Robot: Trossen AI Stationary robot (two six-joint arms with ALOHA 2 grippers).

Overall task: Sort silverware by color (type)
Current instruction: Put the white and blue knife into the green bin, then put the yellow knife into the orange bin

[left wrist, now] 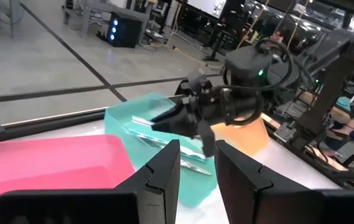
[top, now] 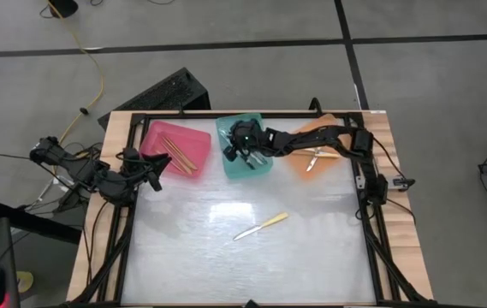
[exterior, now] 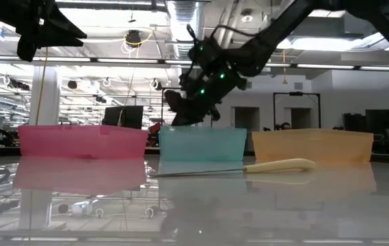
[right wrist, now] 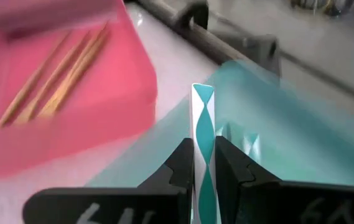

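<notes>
Holding a slim teal-handled utensil (right wrist: 202, 134) pinched between its dark fingers, the right gripper (top: 241, 147) hangs over the translucent teal tray (top: 262, 167) at the table's far edge.
The left gripper (top: 151, 174), fingers slightly apart and empty, waits beside the pink tray (top: 155, 134) holding thin tan-handled utensils (top: 179, 153); a pale yellow knife (top: 261, 226) lies on the glossy table (top: 183, 257) middle.
</notes>
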